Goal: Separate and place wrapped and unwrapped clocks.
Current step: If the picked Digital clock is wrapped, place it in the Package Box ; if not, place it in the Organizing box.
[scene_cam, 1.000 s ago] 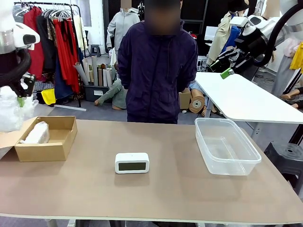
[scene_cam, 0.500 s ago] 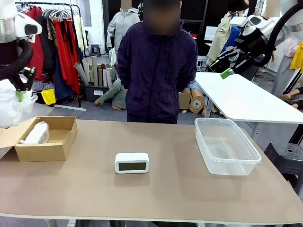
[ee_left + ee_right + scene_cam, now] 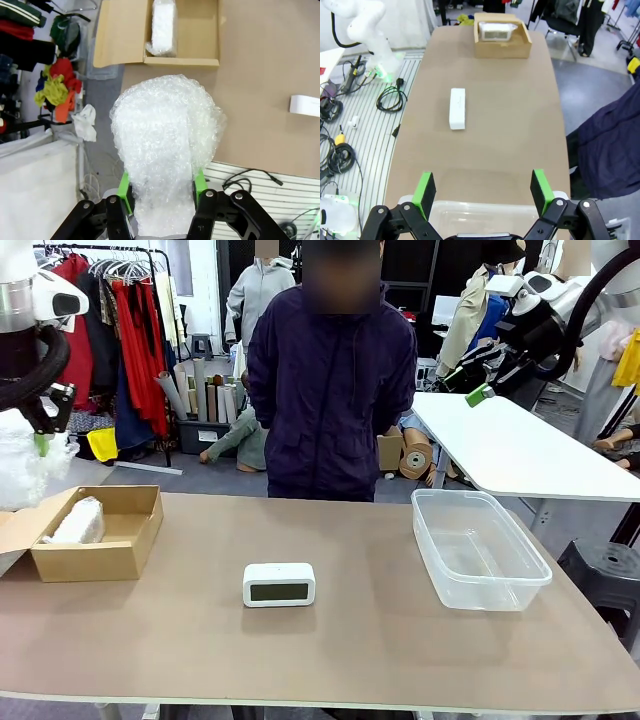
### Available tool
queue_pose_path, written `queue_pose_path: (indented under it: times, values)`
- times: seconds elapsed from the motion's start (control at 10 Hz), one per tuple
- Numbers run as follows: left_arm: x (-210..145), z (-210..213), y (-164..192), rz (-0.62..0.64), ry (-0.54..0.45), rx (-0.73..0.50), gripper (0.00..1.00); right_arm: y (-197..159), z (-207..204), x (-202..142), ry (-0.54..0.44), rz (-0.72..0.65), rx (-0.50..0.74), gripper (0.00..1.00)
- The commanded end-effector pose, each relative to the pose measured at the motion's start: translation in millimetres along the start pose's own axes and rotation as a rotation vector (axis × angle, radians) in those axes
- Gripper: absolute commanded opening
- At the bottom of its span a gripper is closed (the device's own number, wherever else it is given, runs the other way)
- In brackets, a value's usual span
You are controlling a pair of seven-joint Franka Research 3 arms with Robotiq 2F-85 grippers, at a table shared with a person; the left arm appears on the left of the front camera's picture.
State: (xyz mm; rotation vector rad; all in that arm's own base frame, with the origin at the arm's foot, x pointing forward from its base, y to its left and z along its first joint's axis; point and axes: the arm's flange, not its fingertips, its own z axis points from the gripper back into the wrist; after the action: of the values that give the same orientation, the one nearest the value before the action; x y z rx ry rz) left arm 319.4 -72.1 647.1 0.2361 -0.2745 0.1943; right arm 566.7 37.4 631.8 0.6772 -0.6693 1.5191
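Cardboard box (image 3: 85,562) at the left end of the worktop (image 3: 380,650), flap open, and one bubble-wrap bundle (image 3: 78,522) lies inside, toward its left side. Over at the right end sits a clear plastic tub (image 3: 497,592), its bare bottom on show.

Between the two, the clock (image 3: 279,584): white, rounded corners, dark grey display facing the robot. It sits alone on the worktop, well apart from both containers.

Now the left tool (image 3: 162,182): it is pinching the second bundle (image 3: 165,135), a lumpy, translucent white lump bulging well past the green pads. The bundle hangs in the air off the worktop's left edge, near the box. The right tool (image 3: 483,186) has its fingers spread wide, raised high by the right end with the tub below it.

The count: two bundles, one boxed and one in the air. One clock, one box, one tub.
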Motion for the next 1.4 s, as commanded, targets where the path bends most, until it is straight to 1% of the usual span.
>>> queue_pose_path:
  times: [0.0,0.1,0.2,0.3,0.4,0.5,0.6,0.8,0.9,1.0,1.1,1.2,1.3]
  values:
    - [0,0,0,0.0,0.0,0.0,0.0,-1,0,4,0.022,-0.02,-0.012,1.0]
    - [13,-10,-5,0.009,-0.03,-0.061,0.0,-1,0,4,0.022,-0.02,-0.012,1.0]
    - [21,-16,-14,-0.007,-0.072,-0.081,0.0,-1,0,4,0.022,-0.02,-0.012,1.0]
    - [34,-27,-23,-0.017,-0.105,-0.076,0.0,-1,0,4,0.022,-0.02,-0.012,1.0]
    - [49,-40,-31,-0.018,-0.157,-0.14,0.0,-1,0,4,0.022,-0.02,-0.012,1.0]
    - [63,-54,-35,-0.034,-0.168,-0.158,0.0,-1,0,4,0.022,-0.02,-0.012,1.0]
    - [75,-69,-40,-0.041,-0.148,-0.166,0.0,-1,0,4,0.022,-0.02,-0.012,1.0]
    - [87,-96,-54,-0.031,-0.091,-0.252,0.0,-1,0,4,0.022,-0.02,-0.012,1.0]
    - [89,-108,-65,-0.001,-0.101,-0.274,0.0,-1,0,4,0.022,-0.02,-0.012,1.0]
    - [90,-120,-75,0.012,-0.088,-0.287,0.0,-1,0,4,0.022,-0.02,-0.012,1.0]
    - [88,-135,-83,0.011,-0.066,-0.242,0.0,-1,0,4,0.022,-0.02,-0.012,1.0]
    - [88,-152,-84,0.036,-0.047,-0.222,0.0,-1,0,4,0.022,-0.02,-0.012,1.0]
    - [86,-147,-80,0.055,-0.038,-0.229,0.0,-1,0,4,0.022,-0.02,-0.012,1.0]
